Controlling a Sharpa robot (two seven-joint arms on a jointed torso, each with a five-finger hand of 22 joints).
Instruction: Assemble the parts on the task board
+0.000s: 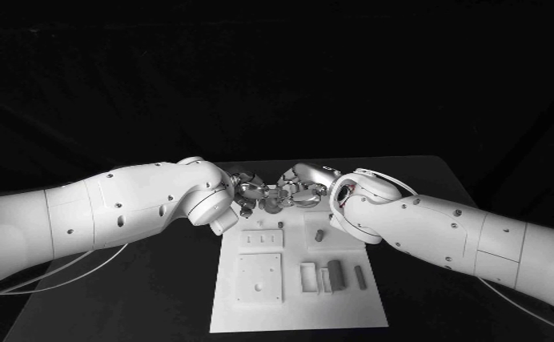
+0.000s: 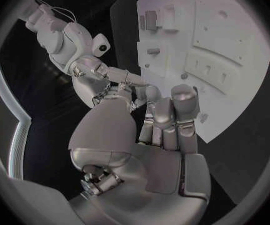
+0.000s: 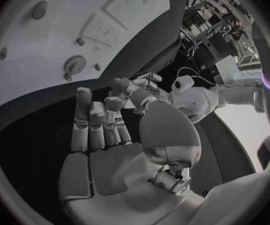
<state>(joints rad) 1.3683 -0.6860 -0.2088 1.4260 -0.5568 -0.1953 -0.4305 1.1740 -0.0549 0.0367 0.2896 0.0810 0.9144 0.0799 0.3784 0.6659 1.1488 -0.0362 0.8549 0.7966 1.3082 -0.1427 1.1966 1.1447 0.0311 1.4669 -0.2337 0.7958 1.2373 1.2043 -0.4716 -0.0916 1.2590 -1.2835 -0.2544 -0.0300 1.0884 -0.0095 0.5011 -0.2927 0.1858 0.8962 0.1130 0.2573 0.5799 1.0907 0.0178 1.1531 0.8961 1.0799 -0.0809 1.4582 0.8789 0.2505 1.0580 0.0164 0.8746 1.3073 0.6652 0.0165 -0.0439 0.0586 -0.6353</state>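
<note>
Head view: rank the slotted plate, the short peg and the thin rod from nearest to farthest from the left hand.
1. slotted plate: just in front of the left hand, on the left half of the board.
2. short peg: on the board's right half, at its far end.
3. thin rod: by the board's right edge, closer to the robot.
</note>
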